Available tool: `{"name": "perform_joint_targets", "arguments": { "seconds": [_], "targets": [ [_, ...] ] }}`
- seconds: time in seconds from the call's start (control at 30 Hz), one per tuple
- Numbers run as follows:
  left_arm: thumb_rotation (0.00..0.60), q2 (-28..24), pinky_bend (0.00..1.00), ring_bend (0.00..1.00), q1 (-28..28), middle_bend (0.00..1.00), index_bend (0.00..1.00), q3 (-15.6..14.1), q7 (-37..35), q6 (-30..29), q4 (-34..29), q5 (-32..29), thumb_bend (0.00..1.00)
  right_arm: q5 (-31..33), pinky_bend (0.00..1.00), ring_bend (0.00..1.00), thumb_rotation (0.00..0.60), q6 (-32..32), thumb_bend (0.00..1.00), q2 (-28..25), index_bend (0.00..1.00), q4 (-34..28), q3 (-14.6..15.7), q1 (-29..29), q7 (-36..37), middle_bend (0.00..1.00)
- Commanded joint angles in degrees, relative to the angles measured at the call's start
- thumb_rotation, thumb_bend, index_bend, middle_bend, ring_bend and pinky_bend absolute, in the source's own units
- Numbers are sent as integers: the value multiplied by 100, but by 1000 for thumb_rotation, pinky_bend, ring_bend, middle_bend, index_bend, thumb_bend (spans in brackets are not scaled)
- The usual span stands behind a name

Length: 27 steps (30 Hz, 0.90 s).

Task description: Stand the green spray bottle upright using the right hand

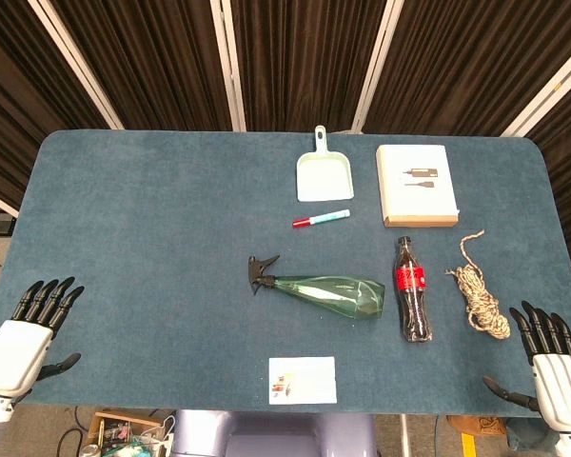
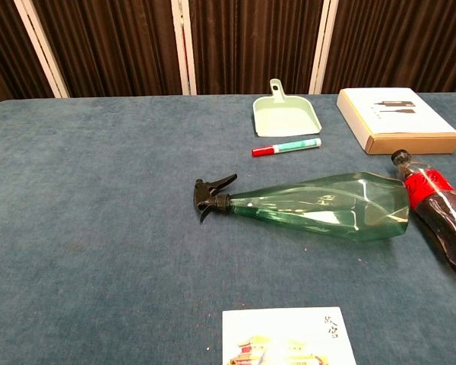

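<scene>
The green spray bottle [image 1: 331, 292] [image 2: 323, 205] lies on its side mid-table, black trigger head to the left, wide base to the right. My right hand [image 1: 552, 360] hovers at the table's front right corner, open, fingers spread, well to the right of the bottle and holding nothing. At the front left corner my left hand [image 1: 30, 335] is open too, far from the bottle. Neither hand shows in the chest view.
A cola bottle [image 1: 412, 290] [image 2: 439, 209] lies just right of the spray bottle's base. A coil of rope [image 1: 481, 297] sits further right. A dustpan [image 1: 324, 173], marker [image 1: 321, 219] and box [image 1: 417, 185] lie behind. A card [image 1: 303, 380] rests at the front edge.
</scene>
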State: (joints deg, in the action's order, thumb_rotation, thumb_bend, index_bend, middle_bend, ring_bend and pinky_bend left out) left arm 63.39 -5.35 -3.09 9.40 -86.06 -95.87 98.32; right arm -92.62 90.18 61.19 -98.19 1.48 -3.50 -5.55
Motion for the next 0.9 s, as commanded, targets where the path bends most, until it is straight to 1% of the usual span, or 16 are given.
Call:
{"name": "perform_joint_targets", "arguments": {
  "seconds": [0.03,0.23,0.37,0.47,0.6,0.7,0.77,0.9],
  "targets": [
    [600,7,0,0,-11,0,47,5,14,18,6,-13,0,1,0,0,600,8,121,6,0,-11,-3,-4,-32,0],
    [600,14,0,0,1,0,47,-16,17,-44,-19,75,0,-82,0,0,600,109,122,-17,0,-59,48,-72,-93,0],
    [600,59,0,0,-56,0,47,6,79,51,-4,57,0,-103,0,0,600,121,121,41,0,-147,76,-107,-313,0],
    [600,111,0,0,-113,0,45,48,123,152,20,-12,0,-239,0,0,600,118,121,163,0,-217,131,-122,-732,0],
    [600,207,0,0,-224,0,37,133,135,362,91,-192,0,-394,0,0,600,-111,121,491,0,-486,141,-31,-1858,0],
    [600,258,0,0,-262,0,37,202,171,383,111,-263,0,-493,0,0,600,-355,121,768,0,-685,95,104,-2603,0],
    [600,290,0,0,-275,0,36,239,155,342,161,-265,0,-573,0,0,600,-597,122,1023,0,-786,58,254,-2953,0],
    [600,332,0,0,-290,0,32,255,128,320,227,-264,0,-563,0,0,600,-873,121,1323,0,-917,-76,460,-3271,0]
  ]
}}
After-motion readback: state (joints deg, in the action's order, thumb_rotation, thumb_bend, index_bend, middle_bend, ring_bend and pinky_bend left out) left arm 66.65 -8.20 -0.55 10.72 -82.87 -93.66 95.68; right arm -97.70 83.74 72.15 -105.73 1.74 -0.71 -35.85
